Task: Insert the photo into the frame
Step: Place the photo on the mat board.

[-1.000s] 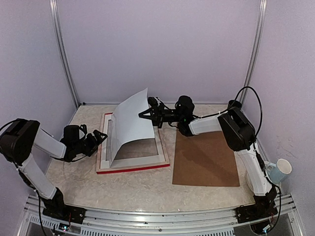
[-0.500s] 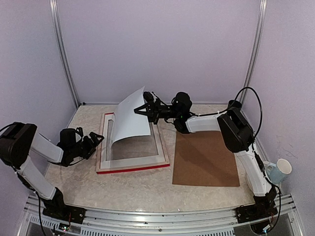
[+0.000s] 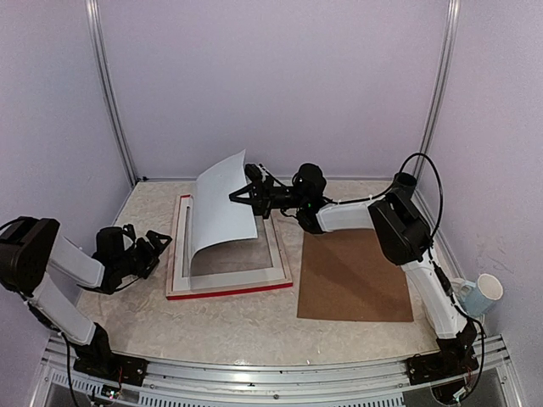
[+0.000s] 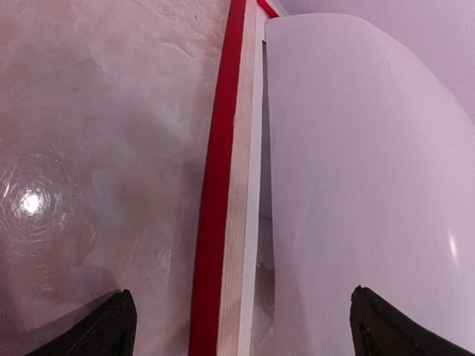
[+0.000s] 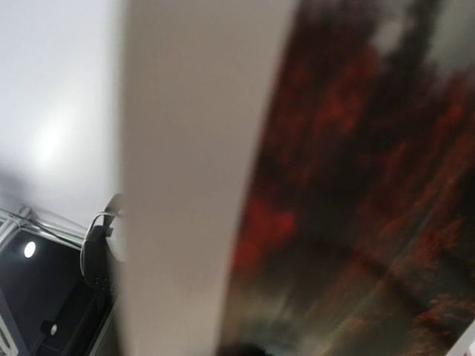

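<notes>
Overhead, the right pincer (image 3: 241, 196) pinches the curled photo (image 3: 221, 212) above the frame (image 3: 227, 290); the left pincer (image 3: 159, 245) gapes wide.

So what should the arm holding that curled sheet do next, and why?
Probably the right gripper should ease its pinched edge downward. The photo curls up over the frame, with one edge down at the frame and the other lifted.

Soft, even overhead light is filling the scene, and the curled photo (image 3: 222, 203) is casting only a faint shadow. A round glare spot is shining off the glossy bench (image 4: 89, 133) in the left wrist view. The right wrist view is blurring badly, the photo's red trees smearing out of focus.
</notes>
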`<act>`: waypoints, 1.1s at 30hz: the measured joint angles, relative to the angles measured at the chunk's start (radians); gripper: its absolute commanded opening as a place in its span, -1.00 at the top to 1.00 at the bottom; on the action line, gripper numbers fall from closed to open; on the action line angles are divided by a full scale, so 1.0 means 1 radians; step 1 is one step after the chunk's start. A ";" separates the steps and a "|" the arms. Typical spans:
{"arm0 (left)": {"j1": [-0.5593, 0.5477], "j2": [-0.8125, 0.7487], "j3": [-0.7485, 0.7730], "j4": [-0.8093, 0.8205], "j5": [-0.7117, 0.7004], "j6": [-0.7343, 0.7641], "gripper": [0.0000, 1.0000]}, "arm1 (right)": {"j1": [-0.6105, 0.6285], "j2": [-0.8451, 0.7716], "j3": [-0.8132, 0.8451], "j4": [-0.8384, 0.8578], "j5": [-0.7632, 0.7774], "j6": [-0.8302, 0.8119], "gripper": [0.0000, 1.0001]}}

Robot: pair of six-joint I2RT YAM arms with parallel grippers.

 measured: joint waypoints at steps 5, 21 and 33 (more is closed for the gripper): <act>0.001 0.000 -0.004 0.007 0.000 -0.002 -0.98 | 0.000 0.010 0.000 0.013 0.006 0.027 0.68; 0.001 0.020 -0.013 0.054 0.008 -0.016 -0.98 | 0.000 0.010 0.000 -0.092 0.057 -0.010 0.68; 0.001 0.051 -0.013 0.102 0.027 -0.023 -0.98 | 0.000 0.035 0.082 -0.099 0.092 0.050 0.67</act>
